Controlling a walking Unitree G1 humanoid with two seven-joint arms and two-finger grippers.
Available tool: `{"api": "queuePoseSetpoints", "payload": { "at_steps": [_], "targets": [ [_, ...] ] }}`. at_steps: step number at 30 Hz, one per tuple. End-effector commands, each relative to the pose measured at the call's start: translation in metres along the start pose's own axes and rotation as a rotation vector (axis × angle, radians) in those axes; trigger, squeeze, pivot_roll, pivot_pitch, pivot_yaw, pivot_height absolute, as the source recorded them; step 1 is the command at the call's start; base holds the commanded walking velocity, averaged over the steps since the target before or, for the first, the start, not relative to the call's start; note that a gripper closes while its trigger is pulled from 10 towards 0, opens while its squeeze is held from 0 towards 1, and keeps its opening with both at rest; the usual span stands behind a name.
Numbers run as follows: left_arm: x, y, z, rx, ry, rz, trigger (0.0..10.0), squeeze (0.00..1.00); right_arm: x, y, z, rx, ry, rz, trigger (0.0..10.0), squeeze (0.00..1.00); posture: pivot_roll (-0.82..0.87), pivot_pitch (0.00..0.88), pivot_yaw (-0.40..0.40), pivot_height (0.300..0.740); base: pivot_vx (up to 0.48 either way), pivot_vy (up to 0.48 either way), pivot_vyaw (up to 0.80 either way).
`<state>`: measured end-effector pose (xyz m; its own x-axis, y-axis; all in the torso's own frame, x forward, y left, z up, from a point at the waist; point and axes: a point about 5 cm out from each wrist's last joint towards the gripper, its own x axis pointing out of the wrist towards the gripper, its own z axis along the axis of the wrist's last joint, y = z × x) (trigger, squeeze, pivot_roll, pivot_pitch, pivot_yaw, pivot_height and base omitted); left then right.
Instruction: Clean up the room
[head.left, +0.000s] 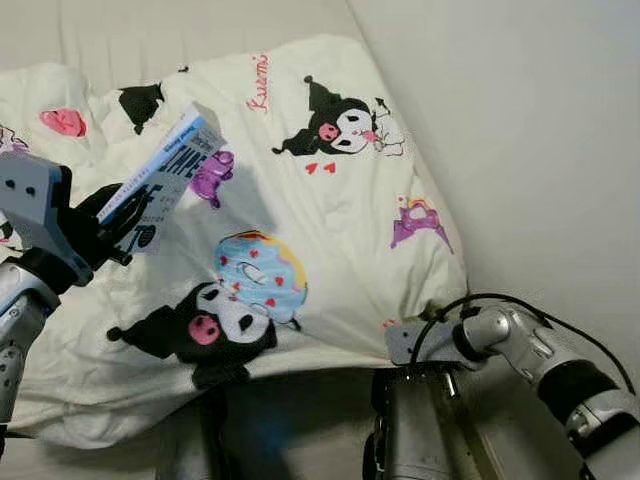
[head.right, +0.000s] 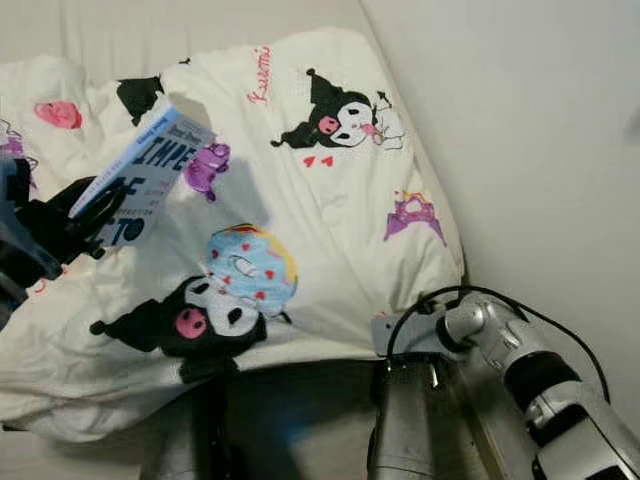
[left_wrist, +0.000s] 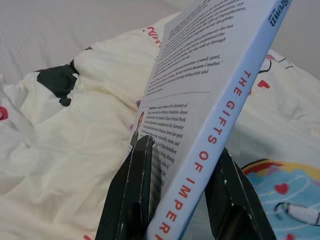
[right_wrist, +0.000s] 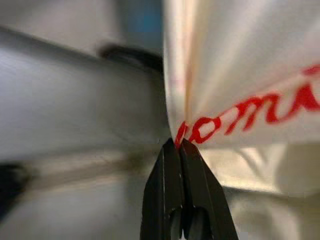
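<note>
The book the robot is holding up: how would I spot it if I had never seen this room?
Start at the big cream duvet printed with black-and-white cartoon characters. Above its left part, the robot's left hand grips a thin paperback book by its lower edge. It is the only stiff, flat thing there, with a light blue spine lettered in orange-red.

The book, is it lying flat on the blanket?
No, the left gripper holds the book up above the blanket.
</note>
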<state>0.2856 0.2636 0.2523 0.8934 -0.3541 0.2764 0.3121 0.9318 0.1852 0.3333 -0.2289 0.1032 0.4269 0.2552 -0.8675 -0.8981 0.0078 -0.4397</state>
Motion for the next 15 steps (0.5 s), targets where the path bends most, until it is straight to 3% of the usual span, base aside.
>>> {"api": "queuePoseSetpoints", "payload": {
  "at_steps": [1,8,9,12,13,14,15],
  "targets": [
    [-0.004,0.004,0.004,0.019,-0.016,0.010,0.0,0.00,-0.001,0.016,-0.037,0.075,0.164,0.007,0.0,0.00,0.04,0.364,-0.054,0.546,0.000,0.000,0.00],
    [-0.002,0.003,0.005,0.024,-0.018,-0.002,0.0,0.00,0.004,0.010,-0.036,0.093,0.158,-0.104,0.0,0.00,0.05,0.360,-0.053,0.546,0.000,0.000,0.00],
    [-0.002,0.002,0.005,0.022,-0.020,-0.007,0.0,0.00,0.007,0.011,-0.030,0.129,0.109,-0.099,9.6,0.00,0.05,0.358,-0.052,0.546,0.000,0.000,0.00],
    [-0.002,0.002,0.006,0.021,-0.021,-0.014,0.0,0.00,0.011,0.012,-0.024,0.175,0.050,-0.099,10.0,0.00,0.05,0.356,-0.052,0.546,0.000,0.000,0.00],
    [-0.002,0.001,0.006,0.016,-0.021,-0.026,0.0,0.00,0.015,0.014,-0.009,0.253,-0.083,-0.041,10.0,0.00,0.05,0.354,-0.050,0.546,0.000,0.000,0.00],
    [-0.003,-0.001,0.006,0.005,-0.025,-0.035,0.0,0.00,0.018,0.018,0.010,0.338,-0.242,0.060,10.0,0.62,0.05,0.350,-0.049,0.546,0.000,0.000,0.00],
    [-0.003,-0.001,0.006,0.005,-0.025,-0.035,0.0,0.00,0.018,0.018,0.010,0.338,-0.242,0.060,10.0,0.62,0.05,0.350,-0.049,0.546,0.000,0.000,0.00]
  ]
}}
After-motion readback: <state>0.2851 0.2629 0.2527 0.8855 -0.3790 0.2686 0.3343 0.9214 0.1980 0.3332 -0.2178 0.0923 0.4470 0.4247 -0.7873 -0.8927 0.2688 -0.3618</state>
